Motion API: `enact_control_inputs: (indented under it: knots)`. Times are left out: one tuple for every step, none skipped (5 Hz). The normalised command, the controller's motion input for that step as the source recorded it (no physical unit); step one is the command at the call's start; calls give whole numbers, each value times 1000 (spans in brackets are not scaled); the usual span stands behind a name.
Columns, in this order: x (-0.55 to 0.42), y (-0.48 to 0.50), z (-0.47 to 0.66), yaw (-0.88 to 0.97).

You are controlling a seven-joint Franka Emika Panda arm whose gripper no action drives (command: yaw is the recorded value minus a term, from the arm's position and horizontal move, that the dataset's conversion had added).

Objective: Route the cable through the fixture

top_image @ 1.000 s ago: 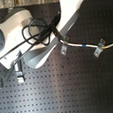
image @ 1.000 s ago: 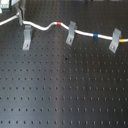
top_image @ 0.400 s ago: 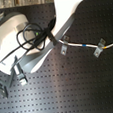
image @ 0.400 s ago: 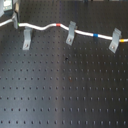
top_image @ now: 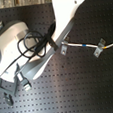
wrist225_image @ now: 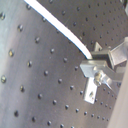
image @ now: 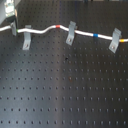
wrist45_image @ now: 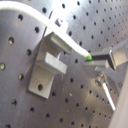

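Black perforated board (image: 65,85), first exterior view, read from the first exterior view's left.

- Far left corner of the board: the gripper (image: 11,22) hangs low over the holes, just beside the board's left edge. In the first wrist view the cable (wrist45_image: 35,12) runs down to a green mark at the fingertips (wrist45_image: 102,59). The jaws look clenched on the cable at that mark, though only part of the fingers is visible.
- Just to the right of it: the fixture (image: 26,38), a grey clip standing straight up, near the far edge. The white cable (image: 42,31) meets it at the top lip. In the first wrist view the fixture (wrist45_image: 47,62) fills the middle and the cable lies across its upper end. Whether it sits under the lip or only against it, cannot tell.
- Cable then rises in a shallow wave to the red band (image: 57,26).
- Middle of the far edge: leaning clip (image: 71,33), cable passing at its top.
- Beyond it: the blue band (image: 96,35), cable nearly straight here.
- Far right: second leaning clip (image: 115,40), cable at its top and running on to the board's right edge.

Second exterior view: the white arm (top_image: 68,16) crosses the frame and covers the left stretch of the cable.
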Motion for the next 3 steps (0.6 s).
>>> enact_control_inputs:
  knots:
    - [-216, -318, 45, -429]
    - [-166, -185, 4, -360]
    - [-55, 8, 1, -151]
